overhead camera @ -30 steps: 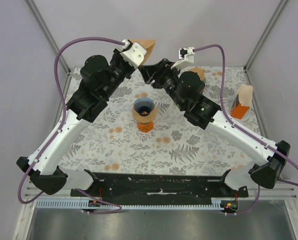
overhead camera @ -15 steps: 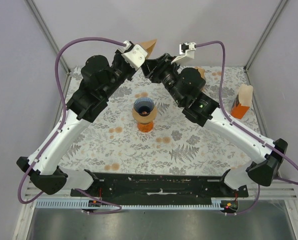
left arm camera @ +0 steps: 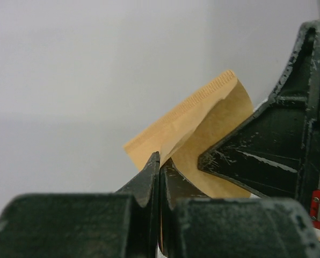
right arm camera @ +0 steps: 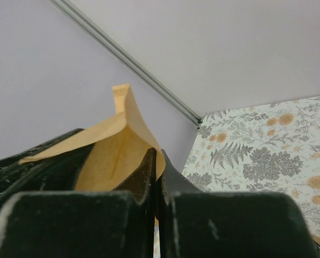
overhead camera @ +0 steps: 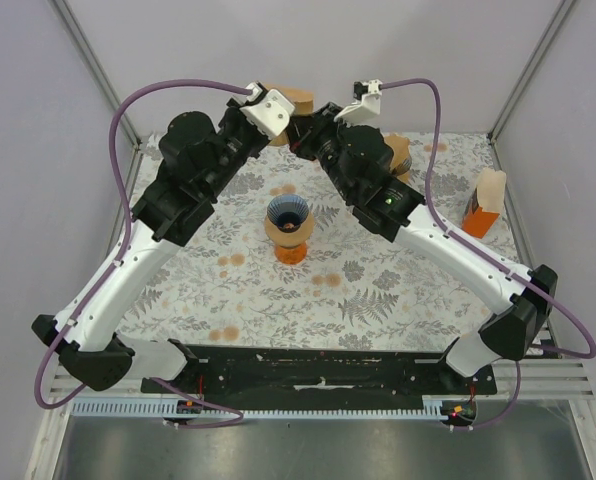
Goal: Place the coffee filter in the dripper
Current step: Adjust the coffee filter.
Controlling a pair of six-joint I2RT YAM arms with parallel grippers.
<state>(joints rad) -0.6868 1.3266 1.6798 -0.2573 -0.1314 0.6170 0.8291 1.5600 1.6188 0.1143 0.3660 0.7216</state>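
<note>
The brown paper coffee filter (overhead camera: 297,98) hangs in the air at the back of the table, between both grippers. My left gripper (left arm camera: 160,160) is shut on one wall of the filter (left arm camera: 203,126). My right gripper (right arm camera: 159,157) is shut on the opposite wall, and the filter (right arm camera: 114,148) bulges open between them. The right gripper's finger (left arm camera: 267,156) shows dark against the paper in the left wrist view. The dripper (overhead camera: 289,222), tan with a blue ribbed inside, stands on an orange base mid-table, below and in front of both grippers.
An orange and white box (overhead camera: 484,205) stands at the right edge of the flowered tablecloth (overhead camera: 378,290). A stack of brown filters (overhead camera: 399,150) is partly hidden behind the right arm. White walls with metal corner posts (overhead camera: 523,65) enclose the table.
My right gripper has moved level toward the back of the table to the filter and shut on its free wall. The left gripper has kept its grip, and the filter's pointed shape has rounded.
</note>
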